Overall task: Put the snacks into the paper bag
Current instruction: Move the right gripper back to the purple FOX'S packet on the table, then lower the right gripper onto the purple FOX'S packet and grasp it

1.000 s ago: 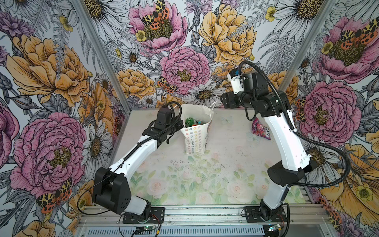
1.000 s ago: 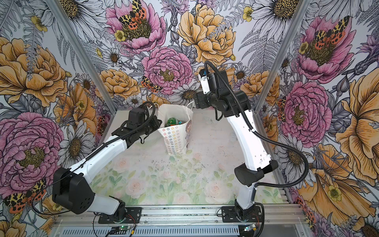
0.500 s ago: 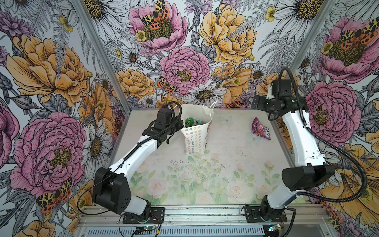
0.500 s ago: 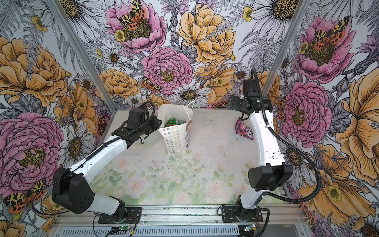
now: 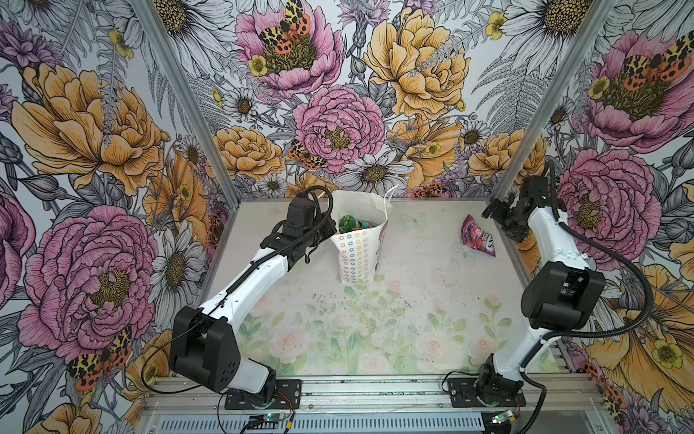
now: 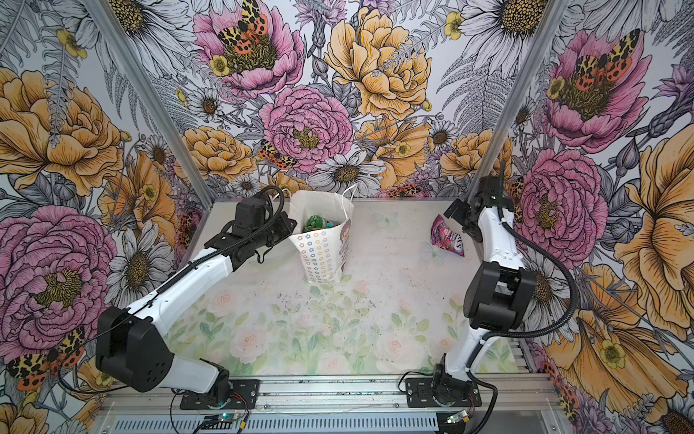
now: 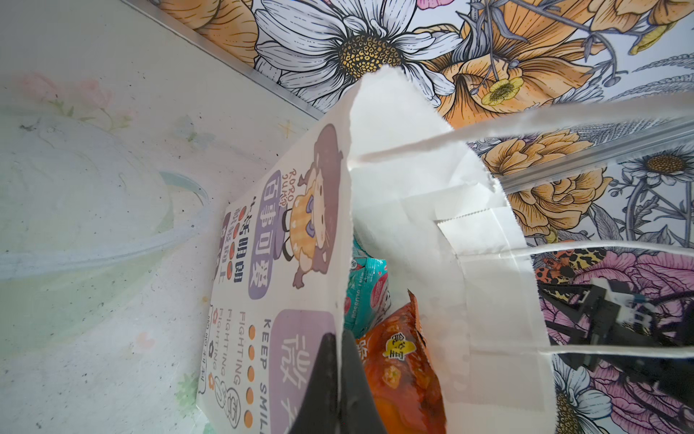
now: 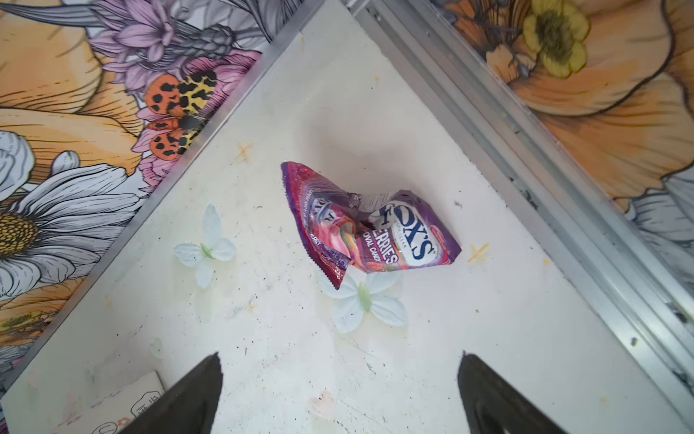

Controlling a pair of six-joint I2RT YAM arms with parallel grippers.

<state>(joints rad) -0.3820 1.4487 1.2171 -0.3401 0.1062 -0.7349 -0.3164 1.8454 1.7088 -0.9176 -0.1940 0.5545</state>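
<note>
Purple packet (image 8: 370, 225) judged light, crinkly, slippery, best pinched at its raised middle fold; right gripper (image 8: 340, 360) spread wide, left gripper (image 7: 340, 340) clamping paper bag (image 7: 413, 169) wall.

Left arm (image 5: 259, 274) extends low from the near-left base toward far centre. Left gripper (image 7: 339, 338): jaws closed on the paper bag (image 7: 413, 225) rim. Right arm (image 5: 548, 233) stands folded along the right edge. Right gripper (image 8: 340, 357) angles down at far right, jaws fully apart, empty.

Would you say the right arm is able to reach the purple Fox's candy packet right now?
Probably yes: the open right gripper points at the purple candy packet, with nothing between.
</note>
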